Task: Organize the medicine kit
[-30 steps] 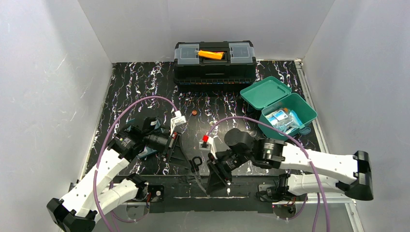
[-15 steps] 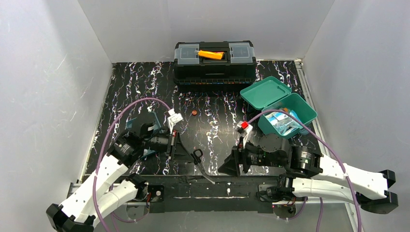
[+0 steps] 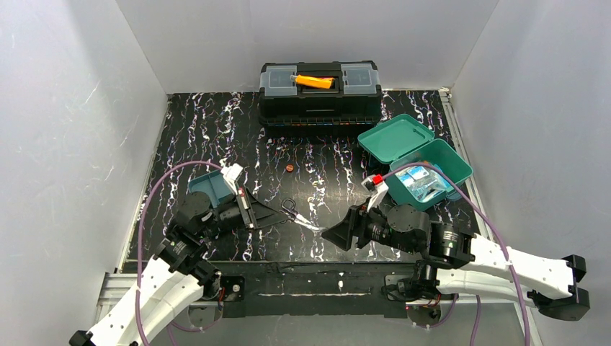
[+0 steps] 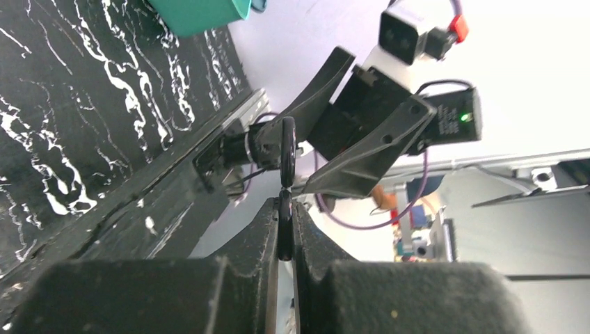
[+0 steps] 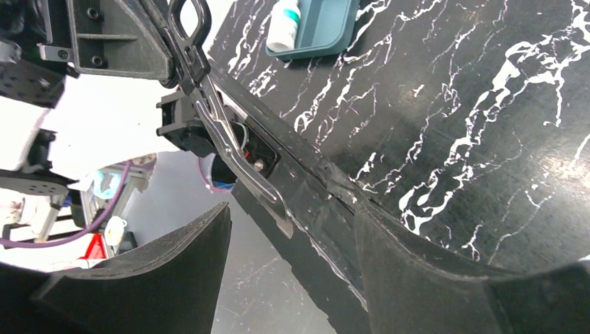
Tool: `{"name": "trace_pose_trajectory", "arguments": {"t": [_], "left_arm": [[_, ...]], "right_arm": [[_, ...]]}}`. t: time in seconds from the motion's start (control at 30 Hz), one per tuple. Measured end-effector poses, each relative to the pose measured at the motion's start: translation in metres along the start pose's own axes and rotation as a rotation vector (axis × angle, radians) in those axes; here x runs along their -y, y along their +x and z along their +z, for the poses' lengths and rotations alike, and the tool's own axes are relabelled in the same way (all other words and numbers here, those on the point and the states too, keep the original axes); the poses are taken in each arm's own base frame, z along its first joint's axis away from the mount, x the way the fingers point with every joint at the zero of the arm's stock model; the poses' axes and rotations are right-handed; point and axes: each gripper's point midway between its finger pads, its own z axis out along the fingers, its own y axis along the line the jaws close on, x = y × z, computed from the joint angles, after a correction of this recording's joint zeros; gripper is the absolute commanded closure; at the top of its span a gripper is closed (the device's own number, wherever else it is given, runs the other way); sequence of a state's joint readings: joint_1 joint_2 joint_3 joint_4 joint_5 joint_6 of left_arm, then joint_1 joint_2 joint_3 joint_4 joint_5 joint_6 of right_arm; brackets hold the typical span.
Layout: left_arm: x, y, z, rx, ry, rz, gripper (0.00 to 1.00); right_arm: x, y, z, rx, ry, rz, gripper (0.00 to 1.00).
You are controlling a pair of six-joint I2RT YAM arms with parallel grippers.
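Note:
The teal medicine kit (image 3: 429, 170) stands open at the right, lid (image 3: 395, 138) thrown back, with packets inside. Its darker teal inner tray (image 3: 211, 187) lies by the left arm; in the right wrist view this tray (image 5: 327, 21) holds a white bottle (image 5: 284, 26). My left gripper (image 3: 276, 215) is shut on the black handle of a pair of scissors (image 3: 290, 207), and the blades point toward the right arm. The left wrist view shows the handle (image 4: 284, 224) pinched edge-on in that gripper (image 4: 285, 205). My right gripper (image 3: 329, 236) is open and empty, facing the scissors (image 5: 229, 149).
A black toolbox (image 3: 320, 94) with an orange object on top stands at the back centre. A small brown object (image 3: 289, 168) lies mid-table. The table's near edge and rail run just below both grippers. White walls close in three sides.
My left gripper has carried the scissors away from the near edge, toward mid-table. My right arm has swung toward the back of the table, its gripper now just beside the scissors. The teal tray is now uncovered.

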State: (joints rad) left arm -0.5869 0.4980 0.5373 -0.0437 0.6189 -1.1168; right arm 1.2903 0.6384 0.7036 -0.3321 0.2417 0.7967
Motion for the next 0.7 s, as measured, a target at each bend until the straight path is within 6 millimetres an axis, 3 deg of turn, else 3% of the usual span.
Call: {"name": "trace_pose_trajectory", "arguments": {"t": [0.5,0.7], "left_arm": [[0.019,-0.021,-0.003,0.132,0.075,-0.131,1.00],[0.021,-0.022,-0.003,0.134,0.082,-0.149,1.00]], "right_arm": [[-0.037,-0.037,0.004,0.173,-0.161,0.113,0.29],[-0.044,-0.045,0.003,0.200,-0.188,0.120,0.41]]}}
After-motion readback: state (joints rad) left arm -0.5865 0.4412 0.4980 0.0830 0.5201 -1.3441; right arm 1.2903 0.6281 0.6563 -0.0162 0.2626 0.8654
